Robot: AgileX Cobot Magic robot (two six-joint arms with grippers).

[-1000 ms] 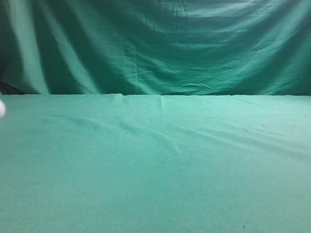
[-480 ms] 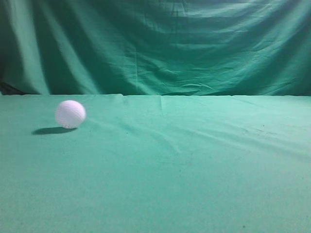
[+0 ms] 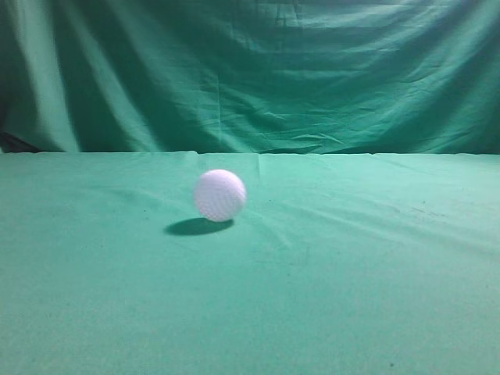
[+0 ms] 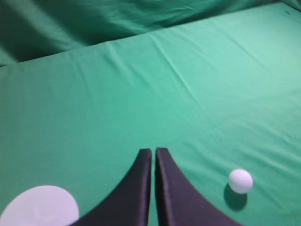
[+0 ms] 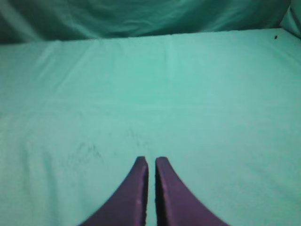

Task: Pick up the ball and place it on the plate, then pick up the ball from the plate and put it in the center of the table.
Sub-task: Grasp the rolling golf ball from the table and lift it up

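Note:
The white dimpled golf ball [image 3: 219, 195] lies on the green cloth table [image 3: 351, 297], a little left of the middle in the exterior view. It also shows in the left wrist view [image 4: 240, 181], to the right of my left gripper [image 4: 154, 151], which is shut and empty above the cloth. A white plate [image 4: 40, 207] shows at the bottom left corner of the left wrist view, partly cut off. My right gripper [image 5: 151, 161] is shut and empty over bare cloth. Neither gripper shows in the exterior view.
A draped green backdrop curtain [image 3: 250, 70] hangs behind the table's far edge. The cloth on the table has shallow wrinkles near the middle [image 3: 273, 226].
The ball has come in from the left edge of the exterior view and moved right across the table to near the middle.

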